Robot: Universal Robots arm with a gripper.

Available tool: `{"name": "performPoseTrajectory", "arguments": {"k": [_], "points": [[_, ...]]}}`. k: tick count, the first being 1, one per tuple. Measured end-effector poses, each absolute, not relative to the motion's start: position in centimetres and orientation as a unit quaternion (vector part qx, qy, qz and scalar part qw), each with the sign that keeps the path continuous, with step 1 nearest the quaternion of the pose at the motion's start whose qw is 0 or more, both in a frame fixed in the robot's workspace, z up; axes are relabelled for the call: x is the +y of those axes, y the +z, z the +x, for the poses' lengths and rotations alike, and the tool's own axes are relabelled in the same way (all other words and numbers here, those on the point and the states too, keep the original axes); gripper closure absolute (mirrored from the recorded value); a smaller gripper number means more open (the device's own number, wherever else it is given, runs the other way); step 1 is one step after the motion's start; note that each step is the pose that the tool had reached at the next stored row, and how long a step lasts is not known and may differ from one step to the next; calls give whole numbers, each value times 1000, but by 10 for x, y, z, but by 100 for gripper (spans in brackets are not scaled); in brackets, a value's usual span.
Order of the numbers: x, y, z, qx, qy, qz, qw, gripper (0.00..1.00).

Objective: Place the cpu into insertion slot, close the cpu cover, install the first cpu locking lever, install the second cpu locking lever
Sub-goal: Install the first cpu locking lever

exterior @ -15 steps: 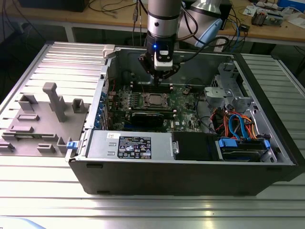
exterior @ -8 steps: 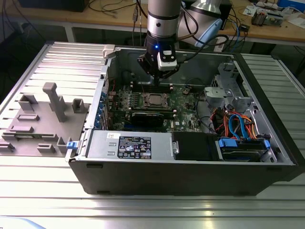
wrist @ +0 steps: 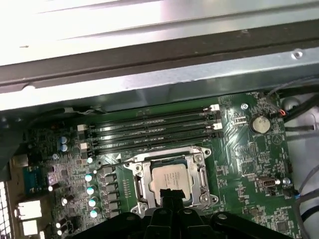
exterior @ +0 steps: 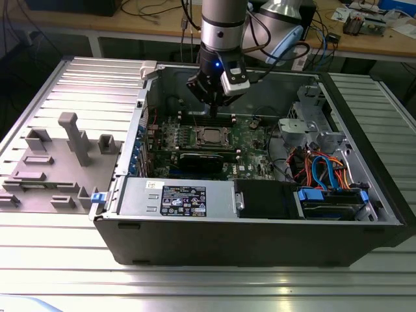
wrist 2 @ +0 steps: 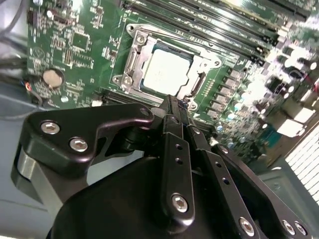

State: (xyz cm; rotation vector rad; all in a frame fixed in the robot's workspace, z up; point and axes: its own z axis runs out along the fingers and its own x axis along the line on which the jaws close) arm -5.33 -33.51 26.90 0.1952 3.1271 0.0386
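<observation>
Hovering near the cpu (wrist 2: 162, 72), closed pincer (wrist 2: 172, 103), cpu seated in insertion slot (wrist 2: 130, 62)

The small flat square cpu (wrist: 172, 177) is showing a dull silver top, and the thin metal cpu cover (wrist: 204, 173) framing it is shining silvery. The green circuit board (wrist: 244, 154) is showing pale teal capacitors (wrist: 89, 189) and long black memory slots (wrist: 149, 132). The matte black hand (wrist 2: 172, 102) is glinting with silver screws (wrist 2: 79, 144). The ribbed table (exterior: 65, 260) is looking pale grey.

The cpu (wrist 2: 164, 73) lies framed by the cpu cover (wrist 2: 131, 62); the pincer (wrist 2: 173, 103), closed tight, hangs near its edge.
</observation>
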Motion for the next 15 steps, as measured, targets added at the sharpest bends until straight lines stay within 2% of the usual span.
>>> {"name": "performPoseTrajectory", "arguments": {"k": [3,6,12,15], "points": [[-335,269,-53,1000,12,28,4,89],[-335,267,-54,1000,13,19,14,89],[-335,265,-58,999,33,-6,13,89],[-335,264,-69,999,36,-7,13,89]]}}
